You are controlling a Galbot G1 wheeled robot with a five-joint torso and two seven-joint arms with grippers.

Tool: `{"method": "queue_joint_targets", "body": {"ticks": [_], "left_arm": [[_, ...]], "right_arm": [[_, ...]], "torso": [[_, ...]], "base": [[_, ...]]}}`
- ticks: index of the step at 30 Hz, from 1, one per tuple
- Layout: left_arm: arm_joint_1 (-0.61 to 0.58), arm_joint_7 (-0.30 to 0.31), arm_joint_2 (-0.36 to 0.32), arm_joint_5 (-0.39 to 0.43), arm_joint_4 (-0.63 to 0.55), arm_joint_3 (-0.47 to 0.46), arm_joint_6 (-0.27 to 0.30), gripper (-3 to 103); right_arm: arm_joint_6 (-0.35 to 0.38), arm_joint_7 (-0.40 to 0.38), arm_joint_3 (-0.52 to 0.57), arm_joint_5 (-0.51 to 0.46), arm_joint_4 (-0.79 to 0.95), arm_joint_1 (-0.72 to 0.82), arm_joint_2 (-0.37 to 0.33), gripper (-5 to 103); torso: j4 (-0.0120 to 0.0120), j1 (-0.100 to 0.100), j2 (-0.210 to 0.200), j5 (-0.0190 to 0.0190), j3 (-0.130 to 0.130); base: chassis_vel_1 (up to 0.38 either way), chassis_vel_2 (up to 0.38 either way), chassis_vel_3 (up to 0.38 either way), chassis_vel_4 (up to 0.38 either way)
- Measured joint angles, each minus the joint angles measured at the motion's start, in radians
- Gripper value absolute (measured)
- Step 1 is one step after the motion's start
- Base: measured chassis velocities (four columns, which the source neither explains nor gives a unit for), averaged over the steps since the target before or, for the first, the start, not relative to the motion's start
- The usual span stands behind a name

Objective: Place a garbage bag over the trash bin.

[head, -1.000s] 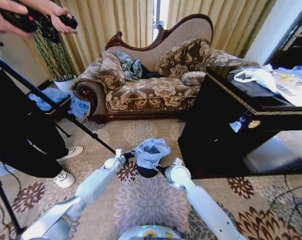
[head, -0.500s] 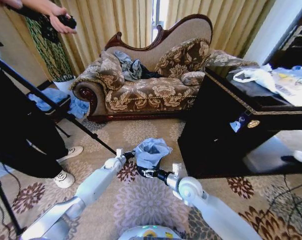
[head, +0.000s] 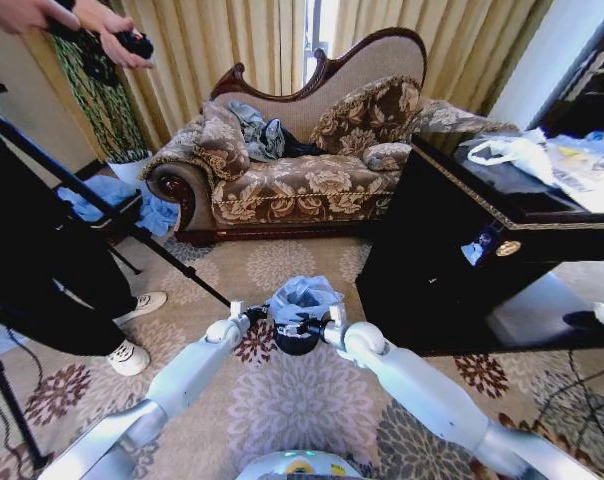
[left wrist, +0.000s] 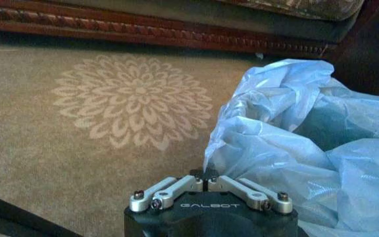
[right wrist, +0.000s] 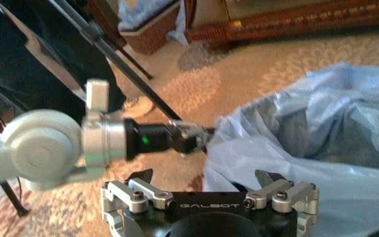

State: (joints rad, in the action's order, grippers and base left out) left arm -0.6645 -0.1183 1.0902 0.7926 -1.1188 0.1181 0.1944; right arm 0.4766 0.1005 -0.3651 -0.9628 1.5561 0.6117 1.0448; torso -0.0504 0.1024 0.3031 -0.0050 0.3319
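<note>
Currently the left tool [left wrist: 207, 174] pinches the garbage bag [head: 302, 297] rim over the trash bin [head: 297, 343]; the right tool [right wrist: 206, 178] stands open beside it.

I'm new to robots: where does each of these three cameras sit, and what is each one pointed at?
Head view: on the robot's head, looking forward and down at the trash bin on the carpet with the sofa behind; both arms reach in.
Left wrist view: on the left arm's wrist, facing the garbage bag; the left gripper, shut on the bag's edge, shows.
Right wrist view: on the right wrist, facing the bag; the open right gripper shows.
Shared: both wrist views show the bag, and the right one also catches the left gripper.
</note>
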Motion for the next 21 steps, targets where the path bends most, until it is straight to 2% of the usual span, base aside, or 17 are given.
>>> {"method": "queue_joint_targets", "body": {"ticks": [5,6,9,14,21], "left_arm": [[0.0,0.0,-0.001,0.0,-0.002,-0.001,-0.001,0],[0.0,-0.001,-0.001,0.001,-0.004,-0.001,-0.001,0],[0.0,-0.002,0.0,0.001,-0.004,-0.001,-0.003,0],[0.001,-0.005,0.001,0.001,0.001,-0.001,-0.009,0],[0.004,-0.009,0.002,0.001,0.012,0.0,-0.017,0]], "right_arm": [[0.045,-0.002,-0.033,-0.006,-0.042,-0.034,-0.003,100],[0.079,-0.01,-0.047,-0.021,-0.051,-0.049,-0.005,100],[0.121,-0.026,-0.074,-0.048,-0.052,-0.07,-0.017,100],[0.17,-0.052,-0.112,-0.103,-0.02,-0.088,-0.047,100],[0.181,-0.067,-0.112,-0.128,0.012,-0.075,-0.052,100]], "torso": [[-0.0001,0.0,0.0,0.0,0.0],[-0.0001,0.0,0.0,0.0001,0.0],[0.0,0.0,0.0,0.0001,0.0],[-0.0001,0.0,0.0,0.0,0.0],[-0.0001,0.0,0.0,0.0,0.0]], "base": [[0.0,0.0,0.0,0.0],[0.0,0.0,0.0,0.0],[0.0,0.0,0.0,0.0],[0.0,0.0,0.0,0.0],[0.0,0.0,0.0,0.0]]}}
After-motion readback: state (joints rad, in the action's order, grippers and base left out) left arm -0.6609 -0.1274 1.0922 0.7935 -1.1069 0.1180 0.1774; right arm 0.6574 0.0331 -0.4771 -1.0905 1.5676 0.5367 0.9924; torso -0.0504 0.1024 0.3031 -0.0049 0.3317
